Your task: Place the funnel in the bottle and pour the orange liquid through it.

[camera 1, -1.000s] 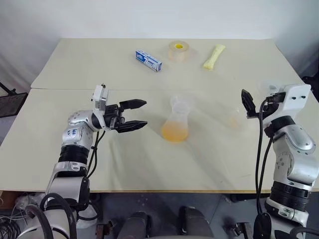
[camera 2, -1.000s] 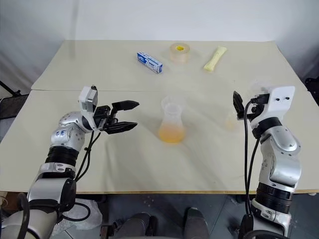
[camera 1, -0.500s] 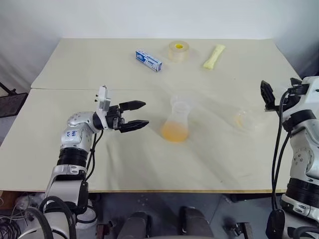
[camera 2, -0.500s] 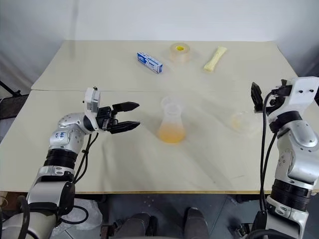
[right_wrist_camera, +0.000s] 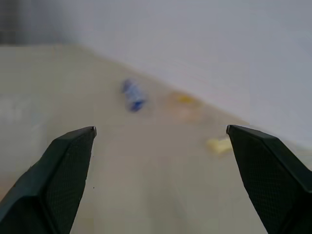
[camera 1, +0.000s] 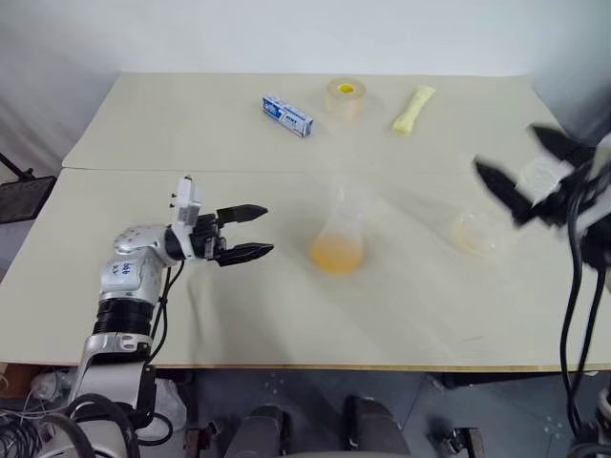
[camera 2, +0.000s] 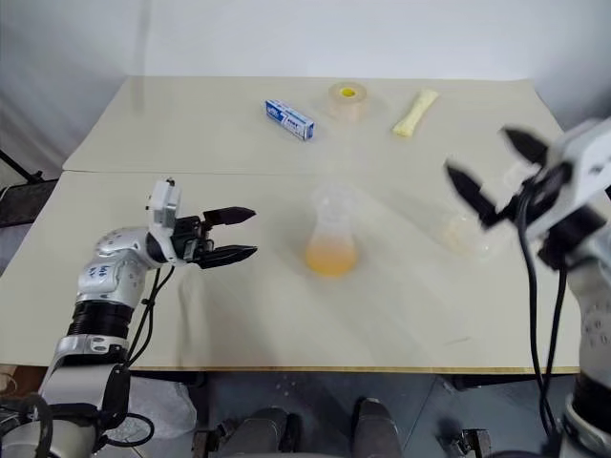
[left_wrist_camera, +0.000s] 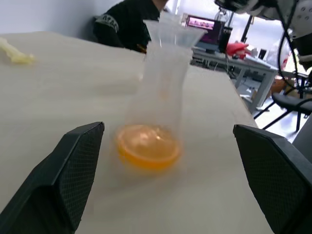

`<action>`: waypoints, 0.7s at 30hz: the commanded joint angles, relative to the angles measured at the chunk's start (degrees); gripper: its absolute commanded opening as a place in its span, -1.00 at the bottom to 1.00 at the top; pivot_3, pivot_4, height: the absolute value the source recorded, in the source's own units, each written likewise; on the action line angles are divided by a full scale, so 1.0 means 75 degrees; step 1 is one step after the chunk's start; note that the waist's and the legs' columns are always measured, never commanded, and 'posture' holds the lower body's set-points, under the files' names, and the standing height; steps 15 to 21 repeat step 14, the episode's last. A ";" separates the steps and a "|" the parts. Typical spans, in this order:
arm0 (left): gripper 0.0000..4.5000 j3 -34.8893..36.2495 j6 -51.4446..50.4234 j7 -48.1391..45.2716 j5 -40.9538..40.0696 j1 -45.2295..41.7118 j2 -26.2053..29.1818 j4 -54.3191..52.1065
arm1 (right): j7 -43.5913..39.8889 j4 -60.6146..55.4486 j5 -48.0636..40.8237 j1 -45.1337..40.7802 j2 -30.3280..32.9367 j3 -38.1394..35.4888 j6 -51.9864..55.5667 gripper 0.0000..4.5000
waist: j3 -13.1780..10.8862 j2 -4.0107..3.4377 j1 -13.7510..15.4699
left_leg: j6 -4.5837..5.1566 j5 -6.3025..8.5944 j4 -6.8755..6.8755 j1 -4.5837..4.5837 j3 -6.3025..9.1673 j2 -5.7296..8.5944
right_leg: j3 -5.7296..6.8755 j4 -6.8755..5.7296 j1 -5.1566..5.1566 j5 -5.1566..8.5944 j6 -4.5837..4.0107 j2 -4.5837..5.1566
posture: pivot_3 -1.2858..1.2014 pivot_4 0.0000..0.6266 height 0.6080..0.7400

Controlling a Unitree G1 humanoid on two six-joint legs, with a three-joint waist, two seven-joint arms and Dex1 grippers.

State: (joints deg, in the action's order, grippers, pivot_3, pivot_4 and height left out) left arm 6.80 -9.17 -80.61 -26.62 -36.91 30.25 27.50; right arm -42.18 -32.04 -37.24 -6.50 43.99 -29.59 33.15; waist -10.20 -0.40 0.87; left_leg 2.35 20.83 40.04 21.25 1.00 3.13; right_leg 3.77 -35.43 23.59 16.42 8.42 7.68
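**Ana:** 2 grippers, both empty. The left gripper [camera 1: 268, 229] has its black fingers spread wide and points at the small clear cone-shaped glass bottle [camera 1: 336, 229]. It is near the bottle but not touching it. The right gripper [camera 1: 506, 148] also has its fingers wide apart and is up over the right side of the pale table [camera 1: 191, 134].

**Ben:** Where is the small see-through plastic funnel [left_wrist_camera: 170, 34]?

**Ana:** It looks like it sits in the bottle's neck. The bottle stands upright in the middle of the table, and the bright orange liquid [camera 1: 335, 254] fills the bottom of it.

**Ben:** So is the pouring done?

**Ana:** I think so. 1 more clear round glass thing [camera 1: 474, 232] sits to the right with only a faint yellow tint.

**Ben:** What comes next?

**Ana:** Maybe nothing, just keep both arms away so the bottle does not tip. If some liquid is left in the other glass, the right gripper must grab it.
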 commanded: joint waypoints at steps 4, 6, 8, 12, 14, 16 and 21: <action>1.00 0.0063 0.0688 -0.0127 0.0250 0.0281 0.0431 -0.0055 | -0.1350 -0.0515 0.0303 0.2247 -0.0008 -0.0289 -0.1011 0.99 | 0.0001 0.0003 0.0082 | 0.0005 0.0000 0.0007 -0.0011 -0.0006 0.0001 | -0.0004 0.0018 -0.0023 -0.0004 0.0007 0.0000 | 0.03 -0.52 1.00; 1.00 0.0078 0.0762 -0.0172 0.0259 0.0418 0.0518 -0.0055 | -0.1465 -0.0331 0.0534 0.2691 -0.0142 -0.0227 -0.1400 0.99 | 0.0001 0.0003 0.0079 | 0.0007 -0.0001 0.0007 -0.0012 -0.0007 0.0002 | -0.0007 0.0022 -0.0023 -0.0004 0.0008 0.0000 | 0.03 -0.52 1.00; 1.00 0.0115 0.0801 -0.0175 0.0248 0.0531 0.0576 -0.0088 | -0.1574 -0.0173 0.0708 0.3041 -0.0305 -0.0101 -0.1770 0.99 | 0.0001 0.0003 0.0068 | 0.0007 -0.0001 0.0005 -0.0014 -0.0007 0.0001 | -0.0008 0.0022 -0.0023 -0.0004 0.0008 -0.0001 | 0.03 -0.52 1.00; 1.00 0.0170 0.0842 -0.0104 0.0188 0.0587 0.0629 -0.0140 | -0.1530 -0.0004 0.0946 0.3219 -0.0418 0.0135 -0.2135 0.99 | 0.0000 0.0004 0.0064 | 0.0005 0.0000 0.0004 -0.0014 -0.0006 0.0000 | -0.0007 0.0017 -0.0017 -0.0004 0.0008 -0.0002 | 0.03 -0.52 1.00; 1.00 0.0214 0.0863 -0.0131 0.0099 0.0615 0.0607 -0.0205 | -0.1436 0.0051 0.0979 0.3173 -0.0463 0.0196 -0.2212 0.99 | 0.0000 0.0004 0.0065 | 0.0005 0.0000 0.0004 -0.0017 -0.0007 -0.0001 | -0.0008 0.0017 -0.0018 -0.0004 0.0008 -0.0001 | 0.03 -0.52 1.00; 1.00 0.0214 0.0863 -0.0131 0.0099 0.0615 0.0607 -0.0205 | -0.1436 0.0051 0.0979 0.3173 -0.0463 0.0196 -0.2212 0.99 | 0.0000 0.0004 0.0065 | 0.0005 0.0000 0.0004 -0.0017 -0.0007 -0.0001 | -0.0008 0.0017 -0.0018 -0.0004 0.0008 -0.0001 | 0.03 -0.52 1.00; 1.00 0.0214 0.0863 -0.0131 0.0099 0.0615 0.0607 -0.0205 | -0.1436 0.0051 0.0979 0.3173 -0.0463 0.0196 -0.2212 0.99 | 0.0000 0.0004 0.0065 | 0.0005 0.0000 0.0004 -0.0017 -0.0007 -0.0001 | -0.0008 0.0017 -0.0018 -0.0004 0.0008 -0.0001 | 0.03 -0.52 1.00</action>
